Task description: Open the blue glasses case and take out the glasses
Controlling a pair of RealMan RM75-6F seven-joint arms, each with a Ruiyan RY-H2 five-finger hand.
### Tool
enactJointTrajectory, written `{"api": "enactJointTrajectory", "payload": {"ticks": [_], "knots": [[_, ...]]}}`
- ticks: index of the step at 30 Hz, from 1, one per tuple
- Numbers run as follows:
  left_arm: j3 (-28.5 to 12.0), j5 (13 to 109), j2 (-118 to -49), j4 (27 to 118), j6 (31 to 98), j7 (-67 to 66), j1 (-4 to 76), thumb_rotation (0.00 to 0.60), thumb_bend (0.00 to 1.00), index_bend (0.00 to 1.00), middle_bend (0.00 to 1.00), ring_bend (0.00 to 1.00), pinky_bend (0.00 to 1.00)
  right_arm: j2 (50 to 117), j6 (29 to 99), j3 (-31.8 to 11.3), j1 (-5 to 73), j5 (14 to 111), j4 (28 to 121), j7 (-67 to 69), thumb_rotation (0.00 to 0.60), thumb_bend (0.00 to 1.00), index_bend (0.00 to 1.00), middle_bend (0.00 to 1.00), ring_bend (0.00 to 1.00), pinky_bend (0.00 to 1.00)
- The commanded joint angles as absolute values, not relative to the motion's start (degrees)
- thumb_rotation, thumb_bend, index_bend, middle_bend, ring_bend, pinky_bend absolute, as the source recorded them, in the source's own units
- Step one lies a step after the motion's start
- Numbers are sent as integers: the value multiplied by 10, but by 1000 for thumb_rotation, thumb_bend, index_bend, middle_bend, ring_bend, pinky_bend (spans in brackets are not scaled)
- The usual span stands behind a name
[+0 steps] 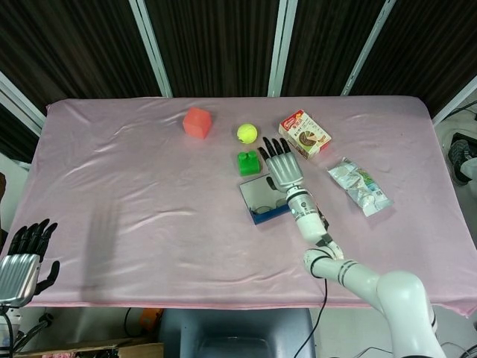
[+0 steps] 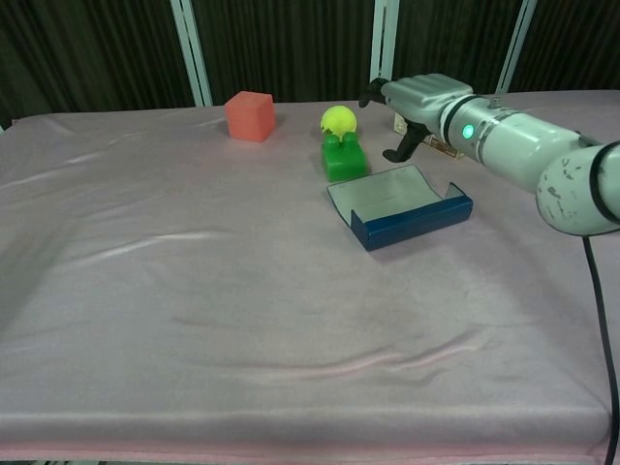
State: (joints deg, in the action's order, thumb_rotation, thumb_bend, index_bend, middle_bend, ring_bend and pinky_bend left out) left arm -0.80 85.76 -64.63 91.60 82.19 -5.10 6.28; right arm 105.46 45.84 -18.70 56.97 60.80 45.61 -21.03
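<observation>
While the blue case (image 2: 402,205) lies open mid-bench, lid tipped back toward the green block (image 2: 344,158), the right hand (image 2: 412,100) hovers over its far edge, fingers spread, holding nothing. Off the bench's near-left corner, the left hand (image 1: 21,262) hangs spread.

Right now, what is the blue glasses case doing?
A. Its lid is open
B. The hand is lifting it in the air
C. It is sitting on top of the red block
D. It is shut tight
A. The blue glasses case lies on the pink cloth with its lid swung back, showing the pale lining, and the right hand is above and behind it.
</observation>
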Motion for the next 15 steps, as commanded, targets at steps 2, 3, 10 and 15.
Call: {"api": "enactJointTrajectory", "payload": {"ticks": [2, 3, 10, 15], "knots": [[-6, 862, -646, 916, 825, -50, 62, 600, 439, 3, 22, 0, 0, 979, 477, -147, 532, 669, 593, -165, 600, 486, 340, 96, 53, 0], [-5, 863, -646, 917, 825, -50, 61, 600, 439, 3, 21, 0, 0, 963, 473, -138, 525, 674, 620, -160, 600, 486, 362, 96, 53, 0], [-1, 873, -645, 918, 827, -49, 61, 600, 439, 3, 21, 0, 1, 900, 454, -86, 496, 692, 732, -171, 600, 567, 450, 96, 38, 0], [1, 878, -644, 918, 832, -46, 59, 600, 438, 3, 22, 0, 1, 901, 462, -66, 489, 700, 746, -195, 600, 577, 453, 96, 38, 0]]}}
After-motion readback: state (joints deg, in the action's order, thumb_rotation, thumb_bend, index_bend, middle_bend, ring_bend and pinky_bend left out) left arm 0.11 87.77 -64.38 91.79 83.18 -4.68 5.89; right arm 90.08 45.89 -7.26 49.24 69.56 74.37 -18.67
